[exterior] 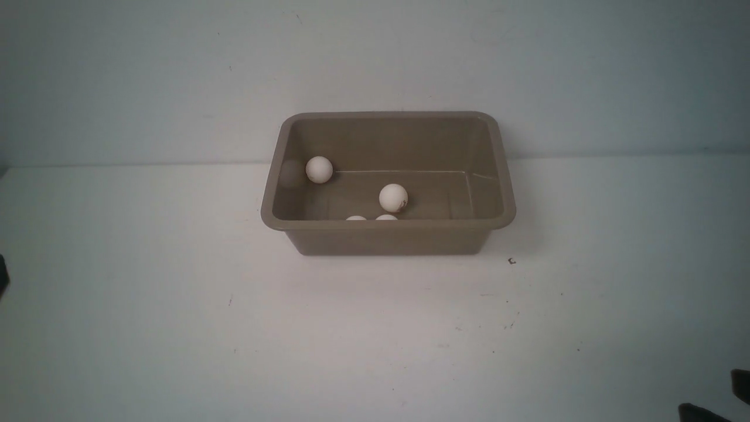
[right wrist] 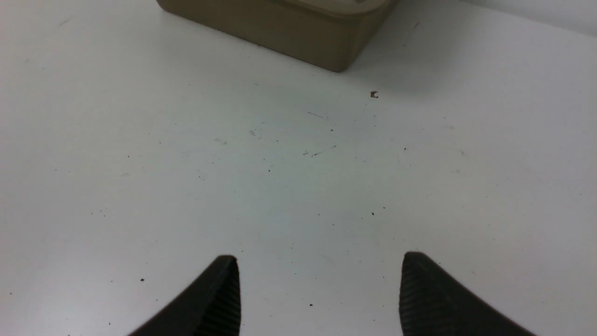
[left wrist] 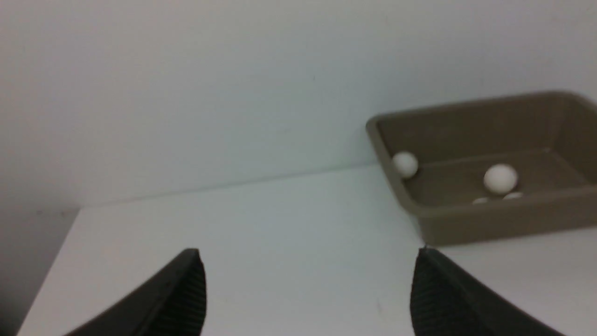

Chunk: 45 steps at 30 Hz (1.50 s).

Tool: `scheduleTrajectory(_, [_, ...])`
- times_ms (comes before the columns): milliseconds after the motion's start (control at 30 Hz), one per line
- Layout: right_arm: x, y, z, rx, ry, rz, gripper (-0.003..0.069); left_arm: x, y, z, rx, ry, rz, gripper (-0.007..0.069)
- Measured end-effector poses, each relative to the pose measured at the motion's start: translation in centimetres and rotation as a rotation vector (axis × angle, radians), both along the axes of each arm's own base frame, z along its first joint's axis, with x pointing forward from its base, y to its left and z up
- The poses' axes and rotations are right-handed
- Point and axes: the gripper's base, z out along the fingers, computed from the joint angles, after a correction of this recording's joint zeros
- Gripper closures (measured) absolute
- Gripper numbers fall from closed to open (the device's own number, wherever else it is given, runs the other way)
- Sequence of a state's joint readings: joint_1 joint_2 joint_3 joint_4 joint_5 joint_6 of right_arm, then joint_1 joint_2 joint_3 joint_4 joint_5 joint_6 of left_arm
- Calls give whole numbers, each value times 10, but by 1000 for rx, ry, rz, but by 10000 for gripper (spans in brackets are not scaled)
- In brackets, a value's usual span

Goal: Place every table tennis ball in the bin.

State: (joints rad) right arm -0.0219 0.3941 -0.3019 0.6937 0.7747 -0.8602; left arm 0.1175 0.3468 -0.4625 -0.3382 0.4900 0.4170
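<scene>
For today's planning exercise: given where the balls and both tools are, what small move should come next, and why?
Probably none beyond keeping both arms parked. All four table tennis balls appear to lie inside the bin, no ball shows on the table, and the left tool and right tool are open and empty.

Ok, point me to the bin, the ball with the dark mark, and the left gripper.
bin point(exterior: 388, 224): front view, near rim.
marked ball point(exterior: 393, 197): front view, its middle.
left gripper point(left wrist: 308, 298): left wrist view, midway between the open fingertips.
</scene>
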Motion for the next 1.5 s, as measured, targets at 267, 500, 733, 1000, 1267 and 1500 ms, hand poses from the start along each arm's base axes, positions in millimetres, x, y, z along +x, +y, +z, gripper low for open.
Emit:
scheduleTrajectory(267, [0, 0, 0, 0, 0, 0, 236, 5, 10, -78, 37, 162, 84, 94])
scheduleTrajectory(500, [0, 0, 0, 0, 0, 0, 236, 1, 13, -127, -7, 192, 150, 94])
scheduleTrajectory(733, [0, 0, 0, -1, 0, 0, 236, 0, 14, -137, -17, 175, 159, 94])
scheduleTrajectory(1000, [0, 0, 0, -1, 0, 0, 236, -10, 13, -132, -6, 95, 156, 94])
scheduleTrajectory(1267, [0, 0, 0, -1, 0, 0, 236, -21, 11, -132, 25, 55, 150, 94])
scheduleTrajectory(1500, [0, 0, 0, -1, 0, 0, 236, -24, 11, -133, 26, 46, 151, 94])
